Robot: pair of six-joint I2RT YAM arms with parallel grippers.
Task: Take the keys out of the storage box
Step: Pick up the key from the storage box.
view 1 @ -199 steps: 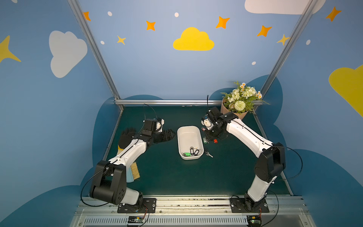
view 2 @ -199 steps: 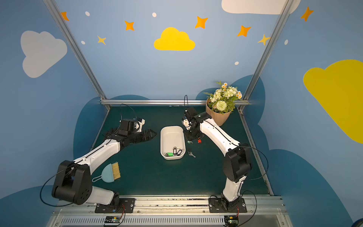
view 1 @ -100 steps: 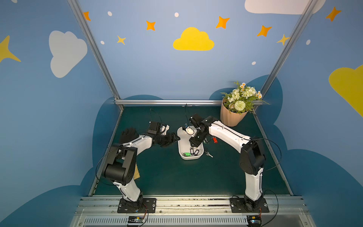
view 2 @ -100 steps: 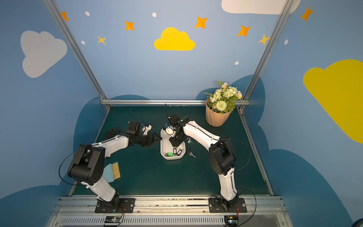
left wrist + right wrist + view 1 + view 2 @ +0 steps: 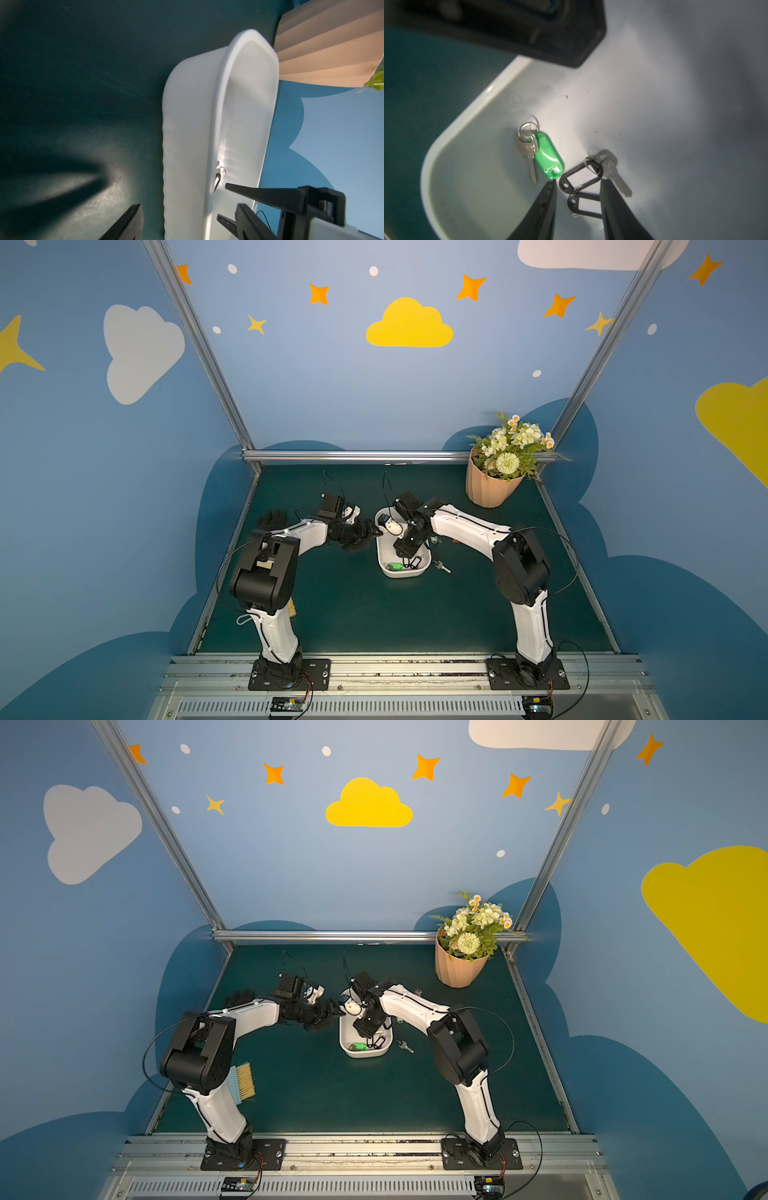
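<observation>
Right claw (image 5: 577,185) is down inside the white box (image 5: 477,108), jaws apart, gripping nothing. 1 fingertip (image 5: 547,197) sits at the end of the green-tag key (image 5: 548,160). The other overlaps the end of a black-tag key (image 5: 581,176), so that tag lies between the tips. A 2nd black tag (image 5: 583,205) lies just beside it, partly under the same finger, with its key mostly hidden. All 3 lie on the box floor, at the end nearest the robot bases.

Left claw (image 5: 187,224) is released too and straddles the box's long wall: 1 finger (image 5: 126,224) outside over the green counter (image 5: 62,104), the other inside. Cannot tell if either touches the wall. Both top views put it at the box's left rim, far half.

The box sits upright, mid-counter. 1 loose key (image 5: 441,567) lies on the counter just beside the box's right wall. A green bit (image 5: 434,539) and a red bit (image 5: 455,540) show further back under the right arm, too hidden to identify. The flower pot (image 5: 488,489) is in the far right corner, well apart. A brush (image 5: 243,1079) lies by the left arm.
</observation>
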